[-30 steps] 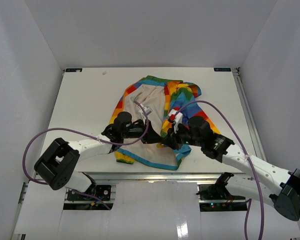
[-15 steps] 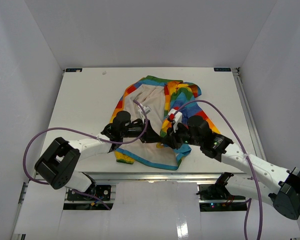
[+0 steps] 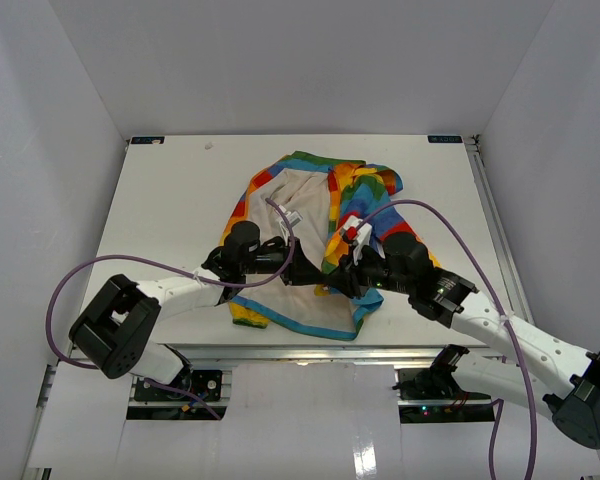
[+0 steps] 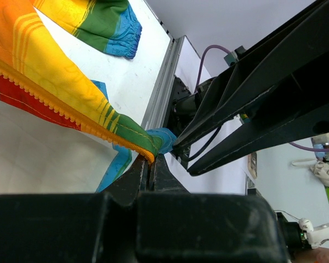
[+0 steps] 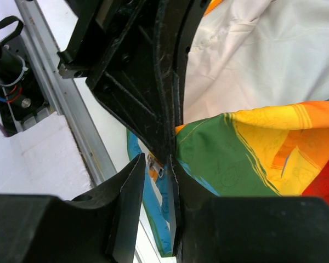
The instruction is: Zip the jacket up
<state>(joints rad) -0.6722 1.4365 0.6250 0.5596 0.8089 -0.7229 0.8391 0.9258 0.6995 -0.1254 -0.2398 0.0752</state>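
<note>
Right claw (image 5: 157, 160) edged upward | left claw (image 4: 151, 159) pinching jacket (image 3: 302, 200) hem

No legible text or markings

Both arms stretch low and inward, tips almost meeting. The left hand (image 3: 307, 272) pinches the jacket (image 3: 302, 200); the right hand (image 3: 337, 281) is slightly parted.

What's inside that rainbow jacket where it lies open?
Inside the jacket, cream lining shows. The left fingers and right fingers cover the lower middle, hiding what lies there.
</note>
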